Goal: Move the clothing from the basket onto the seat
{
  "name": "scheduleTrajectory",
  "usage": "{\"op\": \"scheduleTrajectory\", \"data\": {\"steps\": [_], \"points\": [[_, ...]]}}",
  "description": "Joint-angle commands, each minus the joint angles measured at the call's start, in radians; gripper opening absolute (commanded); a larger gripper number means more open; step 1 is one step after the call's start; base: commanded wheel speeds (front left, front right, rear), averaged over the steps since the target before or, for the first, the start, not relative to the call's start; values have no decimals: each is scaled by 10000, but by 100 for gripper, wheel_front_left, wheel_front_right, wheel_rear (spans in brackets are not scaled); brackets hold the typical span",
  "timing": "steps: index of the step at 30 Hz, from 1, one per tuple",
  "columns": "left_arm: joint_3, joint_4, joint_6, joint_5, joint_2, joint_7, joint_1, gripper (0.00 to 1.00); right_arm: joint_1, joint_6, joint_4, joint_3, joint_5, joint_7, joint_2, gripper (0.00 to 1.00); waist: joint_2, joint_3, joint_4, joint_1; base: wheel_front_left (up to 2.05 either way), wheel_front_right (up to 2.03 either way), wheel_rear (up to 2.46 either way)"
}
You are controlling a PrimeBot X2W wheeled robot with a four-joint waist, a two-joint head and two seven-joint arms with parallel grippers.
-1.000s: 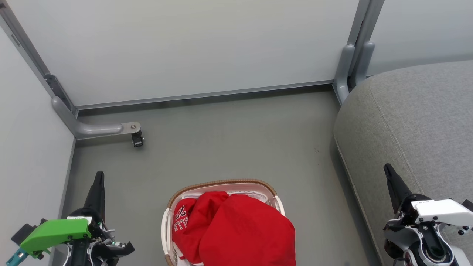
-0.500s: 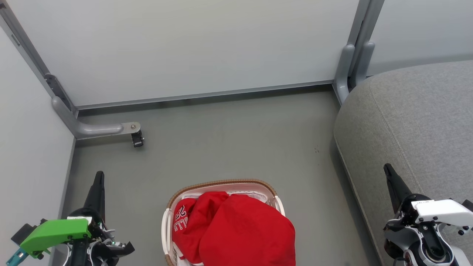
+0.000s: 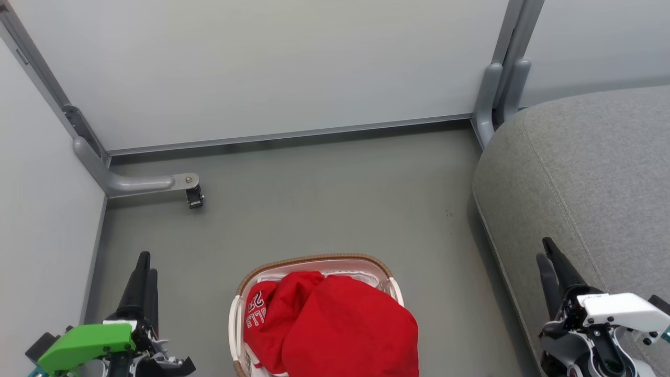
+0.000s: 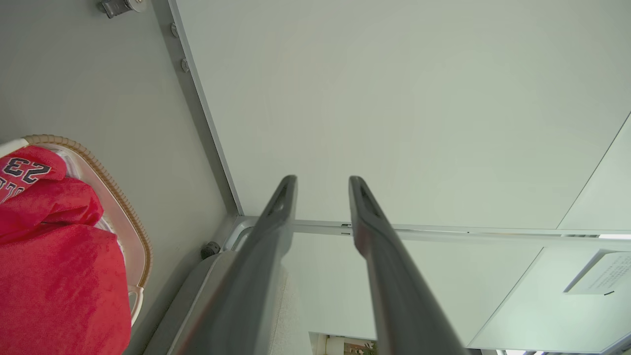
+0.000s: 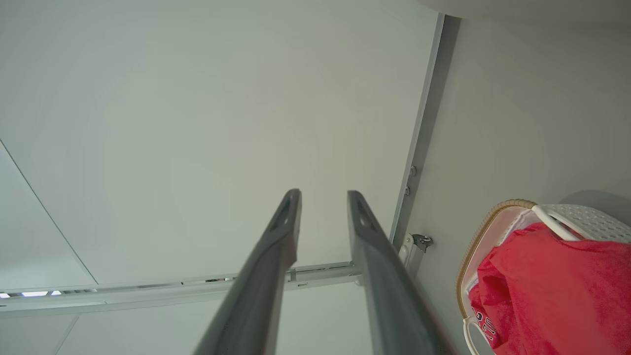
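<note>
The clothing (image 3: 335, 324) is a heap of bright red fabric in the white basket (image 3: 314, 259) with a brown braided rim, at the bottom middle of the head view. A jersey (image 3: 259, 309) with white lettering lies at the heap's left. The grey seat (image 3: 591, 173) fills the right side. My left gripper (image 3: 145, 264) stands left of the basket, open and holding nothing. My right gripper (image 3: 544, 250) hovers over the seat's front edge, open and holding nothing. The left wrist view shows my left gripper (image 4: 323, 181) and the clothing (image 4: 54, 256). In the right wrist view are my right gripper (image 5: 324, 195) and the basket (image 5: 493, 217).
Pale partition walls close off the back and the left. A grey metal frame foot with a caster (image 3: 193, 196) sticks out at the left, and a grey post (image 3: 497, 94) stands by the seat's far corner. Grey floor (image 3: 324, 199) lies between the basket and the wall.
The fingers of both grippers have parted, going from shut to open. Both grippers sit slightly lower in the head view. The basket and clothing have not moved.
</note>
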Motion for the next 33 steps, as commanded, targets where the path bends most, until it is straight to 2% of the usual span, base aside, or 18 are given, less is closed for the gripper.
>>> {"op": "scheduleTrajectory", "data": {"steps": [1, 9, 25, 33], "points": [[-1, -23, 0, 42, 12, -53, -49, 100, -45, 0, -43, 24, -38, -29, -20, 100, 0, 8, 1, 0, 0, 0, 0], [-198, 98, 0, 940, 191, -461, -164, 100, -260, 1, -23, 549, -700, -461, -308, 100, 0, 21, 12, 0, 0, 0, 0], [-568, 266, 80, 4727, 435, -1175, -157, 100, -600, 1, 214, 1202, -3604, -1182, -561, 100, 0, 42, 42, 0, 0, 0, 0], [-745, 375, 131, 6228, 501, -1480, -69, 100, -689, 2, 422, 1602, -4959, -1490, -644, 100, 0, 49, 63, 0, 0, 0, 0]]}}
